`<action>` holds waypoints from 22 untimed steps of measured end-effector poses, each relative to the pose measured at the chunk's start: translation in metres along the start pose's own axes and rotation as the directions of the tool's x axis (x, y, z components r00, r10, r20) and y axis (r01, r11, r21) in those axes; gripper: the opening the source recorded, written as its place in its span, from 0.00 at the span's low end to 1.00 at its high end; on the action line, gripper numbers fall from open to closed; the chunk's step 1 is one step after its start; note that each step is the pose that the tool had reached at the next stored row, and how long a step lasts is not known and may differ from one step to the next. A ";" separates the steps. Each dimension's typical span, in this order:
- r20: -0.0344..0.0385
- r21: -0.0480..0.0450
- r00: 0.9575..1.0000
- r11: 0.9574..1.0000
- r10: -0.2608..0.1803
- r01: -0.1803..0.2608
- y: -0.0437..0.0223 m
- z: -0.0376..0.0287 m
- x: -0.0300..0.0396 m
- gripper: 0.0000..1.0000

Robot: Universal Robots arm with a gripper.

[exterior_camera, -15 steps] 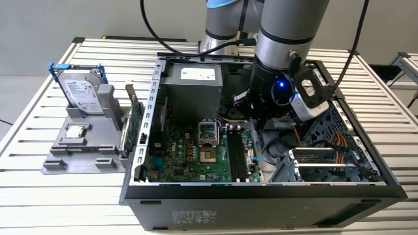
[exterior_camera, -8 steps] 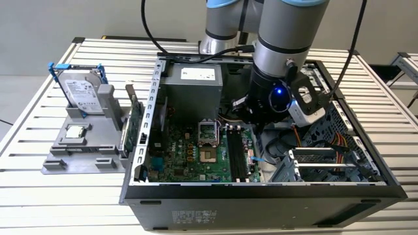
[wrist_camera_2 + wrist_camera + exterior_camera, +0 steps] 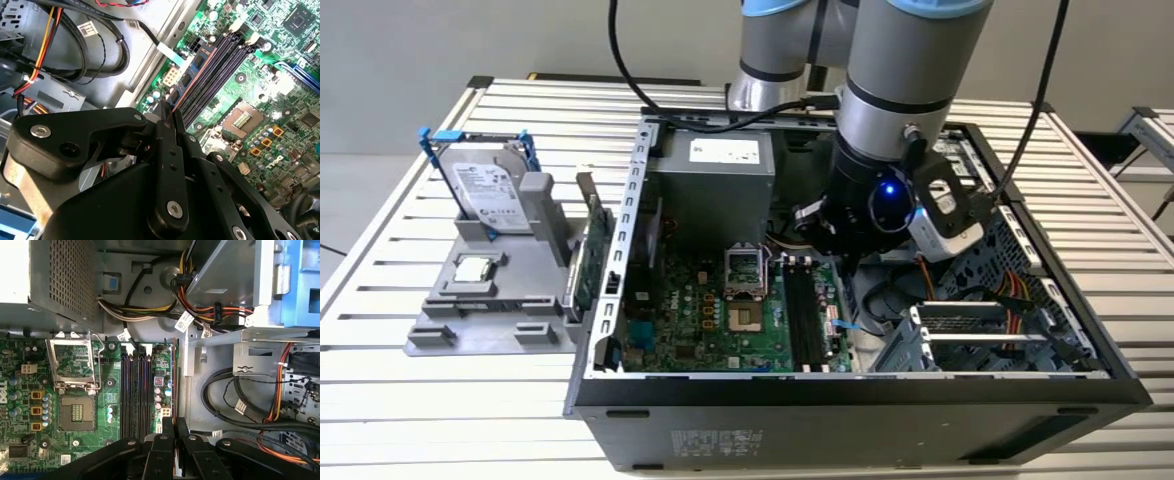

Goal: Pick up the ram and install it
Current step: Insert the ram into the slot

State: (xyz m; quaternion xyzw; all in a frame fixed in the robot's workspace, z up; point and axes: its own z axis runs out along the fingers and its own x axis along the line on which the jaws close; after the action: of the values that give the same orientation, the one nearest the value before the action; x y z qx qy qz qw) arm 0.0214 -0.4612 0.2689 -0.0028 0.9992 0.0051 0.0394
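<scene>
Your gripper [image 3: 172, 432] is pinching the ram [image 3: 173, 390] edge-on, keeping the thin stick upright just beside the memory slots [image 3: 136, 390] at the motherboard [image 3: 30, 440] edge nearest the drive bay, so it is lining up lengthwise with them.

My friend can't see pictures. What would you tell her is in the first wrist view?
The robot's black hand pinches a thin ram stick on edge, beside the dark memory slots of a green motherboard inside an open computer case. An empty processor socket lies nearby, with bundled cables on the other side.
</scene>
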 end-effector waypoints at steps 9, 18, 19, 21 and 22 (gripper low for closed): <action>0.000 0.000 1.000 1.000 0.000 0.000 -0.0038 0.0034 0.0003 0.00; -0.001 0.001 1.000 1.000 0.000 0.000 -0.0096 0.0110 0.0016 0.00; -0.001 0.000 1.000 1.000 0.000 0.000 -0.0103 0.0121 0.0022 0.00; -0.001 0.001 1.000 1.000 0.000 0.000 -0.0112 0.0135 0.0034 0.00; -0.001 0.001 1.000 1.000 0.000 0.000 -0.0119 0.0140 0.0040 0.00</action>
State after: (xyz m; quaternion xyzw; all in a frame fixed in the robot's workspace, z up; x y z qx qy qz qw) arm 0.0187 -0.4729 0.2545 -0.0028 0.9992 0.0048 0.0388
